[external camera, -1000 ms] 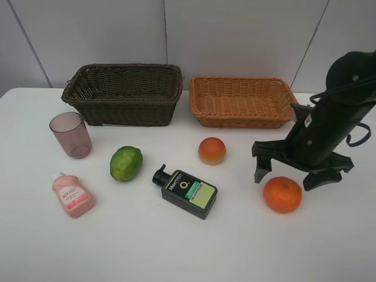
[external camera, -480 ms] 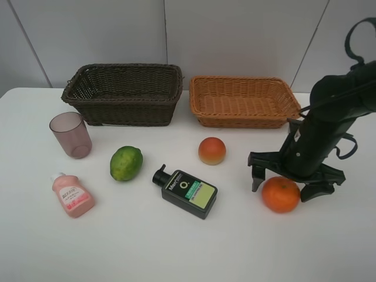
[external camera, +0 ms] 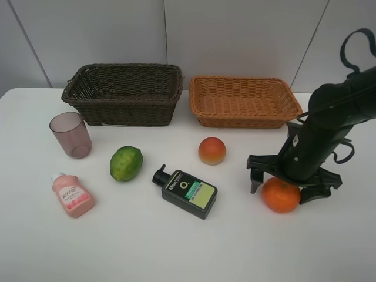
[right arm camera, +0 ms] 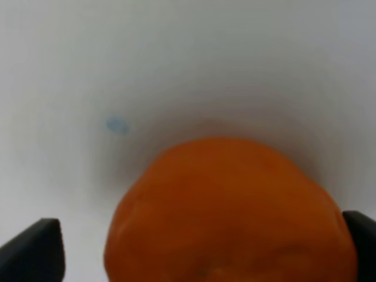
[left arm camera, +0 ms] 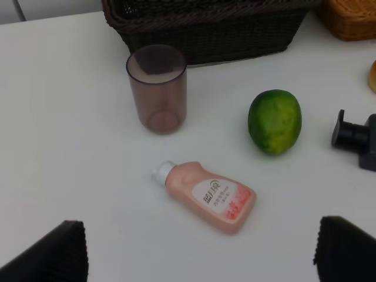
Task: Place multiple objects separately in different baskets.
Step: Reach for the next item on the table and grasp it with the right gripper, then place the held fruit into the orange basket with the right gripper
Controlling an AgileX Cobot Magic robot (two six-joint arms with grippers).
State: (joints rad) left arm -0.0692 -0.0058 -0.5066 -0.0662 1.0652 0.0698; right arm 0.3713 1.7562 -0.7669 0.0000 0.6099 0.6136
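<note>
White table (external camera: 176, 252), grey wall behind. Right gripper (external camera: 282, 189) now lowered from above tangerine (external camera: 281, 198) to straddling it, jaws wide, no grip yet. Tangerine on table, near orange-tan basket (external camera: 235, 121). Left gripper (left arm camera: 200, 252) wide, holding nothing. Likely ready for closing.

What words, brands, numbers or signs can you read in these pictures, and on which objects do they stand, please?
"Mer": white letters on the dark green bottle; the letters after them are too small to read.
A white ring sign beside it; the lime label has print too small to read.
Pink soap bottle: blue characters on its label, too blurred to read.
No other text shows.
</note>
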